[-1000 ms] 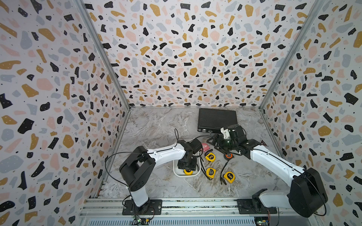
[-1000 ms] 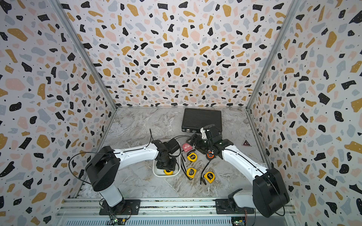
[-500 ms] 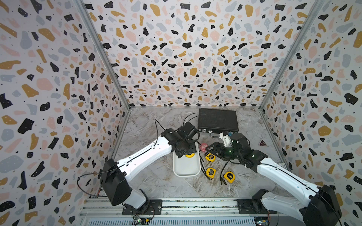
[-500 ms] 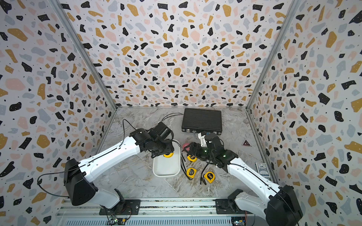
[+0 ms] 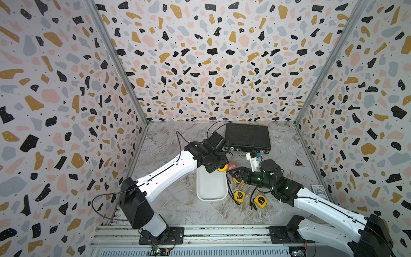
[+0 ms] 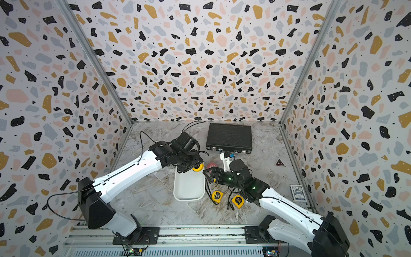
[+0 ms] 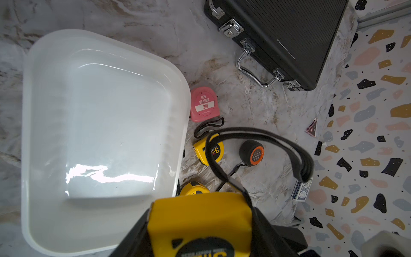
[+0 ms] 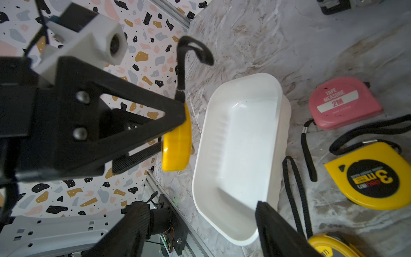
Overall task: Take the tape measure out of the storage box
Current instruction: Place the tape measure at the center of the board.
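Observation:
My left gripper is shut on a yellow tape measure and holds it in the air over the far end of the white storage box. In the left wrist view the tape measure sits between the jaws and its black strap loops out in front. The storage box shows a bare inside. My right gripper stands open, low, beside the box's right rim. In the right wrist view its fingers flank the box's near corner, and the held tape measure hangs beyond.
Right of the box lie a pink tape measure, a yellow one, a black-and-orange one and two more yellow ones. A black ribbed briefcase stands at the back. A card deck lies by the right wall.
The left gripper has carried the yellow tape measure up from the near end of the box to above its far end. The right gripper has moved left, toward the box's rim.

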